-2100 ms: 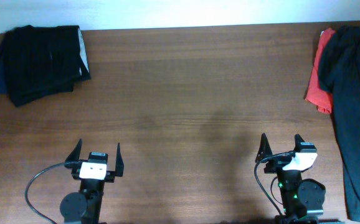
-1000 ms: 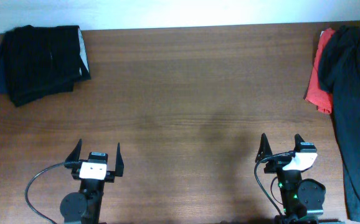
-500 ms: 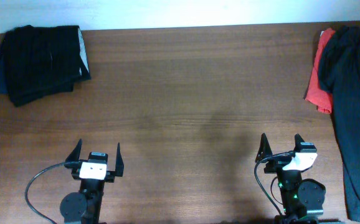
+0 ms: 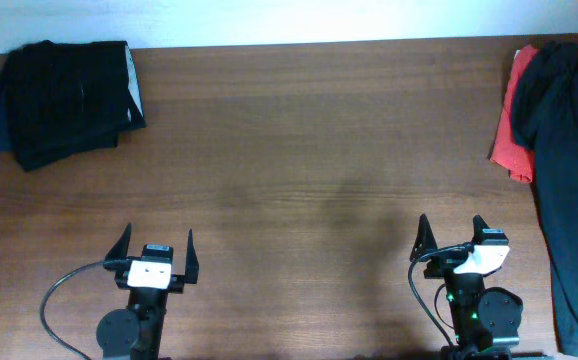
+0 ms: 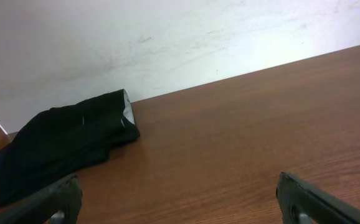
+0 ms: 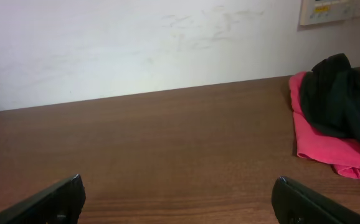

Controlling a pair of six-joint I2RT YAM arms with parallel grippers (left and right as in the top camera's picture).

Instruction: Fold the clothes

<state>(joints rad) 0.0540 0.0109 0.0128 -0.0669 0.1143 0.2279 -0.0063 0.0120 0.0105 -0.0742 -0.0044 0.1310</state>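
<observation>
A folded stack of black and navy garments [image 4: 61, 98] lies at the table's far left; it also shows in the left wrist view [image 5: 61, 140]. A loose black garment [image 4: 567, 170] lies along the right edge over a red shirt [image 4: 510, 120]; both show in the right wrist view, the black one [image 6: 342, 93] on the red one [image 6: 320, 140]. My left gripper [image 4: 155, 246] is open and empty near the front edge, far from the stack. My right gripper [image 4: 452, 232] is open and empty near the front edge, left of the black garment.
The brown wooden table [image 4: 299, 150] spans the view, with a white wall behind it [image 5: 136, 37]. A wall panel [image 6: 329, 9] shows at the upper right of the right wrist view. A cable [image 4: 64, 290] loops beside the left arm's base.
</observation>
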